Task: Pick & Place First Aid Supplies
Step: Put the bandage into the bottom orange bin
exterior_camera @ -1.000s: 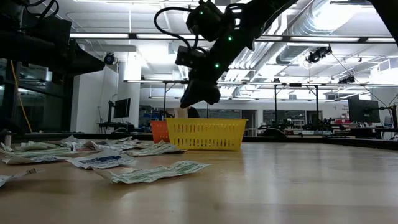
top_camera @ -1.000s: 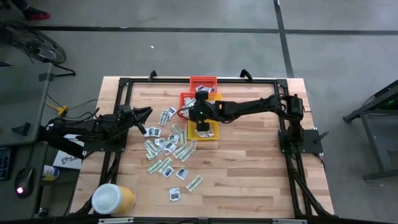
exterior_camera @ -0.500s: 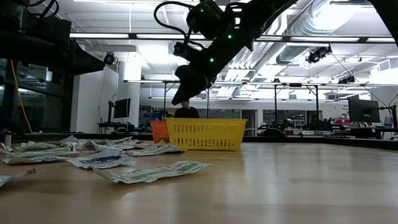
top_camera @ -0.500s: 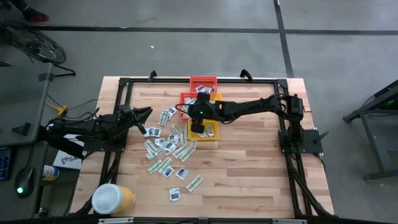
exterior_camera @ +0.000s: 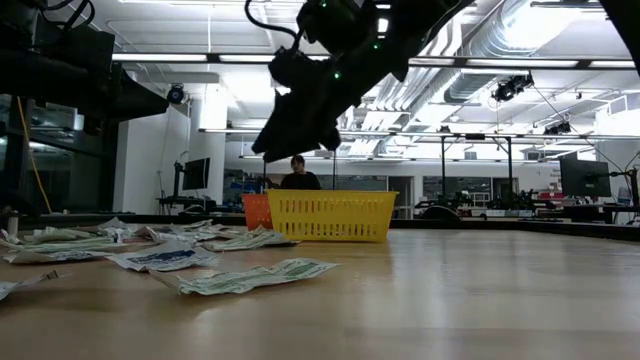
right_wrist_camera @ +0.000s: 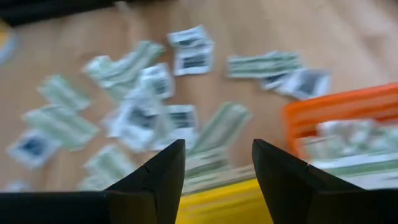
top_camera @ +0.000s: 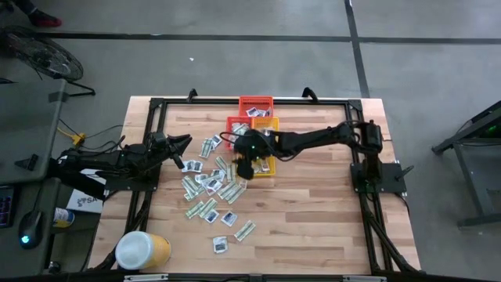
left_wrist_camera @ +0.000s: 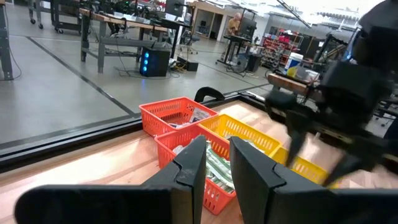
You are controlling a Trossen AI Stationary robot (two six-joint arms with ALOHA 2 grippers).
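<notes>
Now the right gripper (top_camera: 241, 168) has swung left off the yellow basket (top_camera: 264, 166), where it hung a second ago, and hovers high over the basket's left edge, at the rim of the scattered first aid supplies (top_camera: 210, 188). Its jaws have opened partway in that time and hold nothing; the right wrist view looks between the two empty fingers (right_wrist_camera: 163, 173) down at loose packets on the table (top_camera: 313, 219). That suggests a drop into the basket is done and the arm is heading back for another packet. The right arm reaches in from the table's right side, stretched leftward, wrist tipped down toward the pile. The left gripper (top_camera: 182, 142) waits at the table's left edge, jaws a narrow gap apart and empty, pointing at the orange basket (left_wrist_camera: 186, 177) and red basket (left_wrist_camera: 171, 115).
</notes>
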